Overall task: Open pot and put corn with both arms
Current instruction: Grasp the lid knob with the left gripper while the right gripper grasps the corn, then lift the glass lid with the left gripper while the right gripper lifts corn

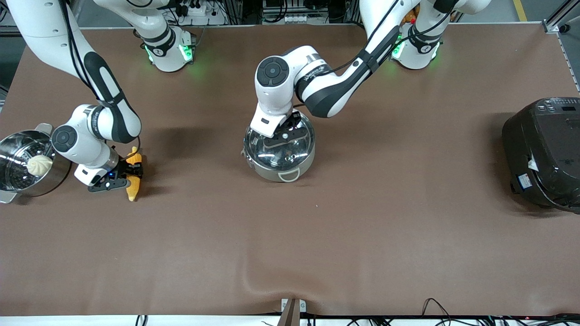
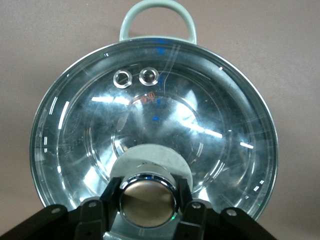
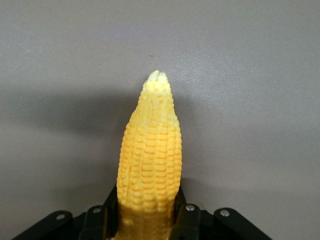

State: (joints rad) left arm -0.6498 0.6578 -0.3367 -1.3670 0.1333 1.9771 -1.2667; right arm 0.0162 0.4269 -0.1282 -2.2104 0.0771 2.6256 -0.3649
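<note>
Left wrist view shows us the left gripper [image 2: 147, 200] with its jaws closed on either side of the copper-coloured knob [image 2: 147, 201] of the glass lid [image 2: 150, 125], which sits on the pot [image 1: 280, 151] at mid-worktop. In the right wrist view the right gripper [image 3: 149, 215] is closing its jaws around the middle of the corn [image 3: 149, 170], tip pointing away; from the front the cob lies at the worktop, toward the right arm's end of the table.

We judge the step in hand to be the lid lift. We should raise it straight up, level, well off the rim, then swing it aside so the corn has an open path. The cob is about as long as the pot is wide, so we would tilt it in tip-first.

Brown cloth covers the worktop [image 1: 362, 235], rippled at the near edge. A steel steamer [image 1: 18, 165] holding a white bun [image 1: 40, 165] stands just beside the right gripper; a black rice cooker [image 1: 543, 151] sits at the left arm's end. Cables trail along the edges.
</note>
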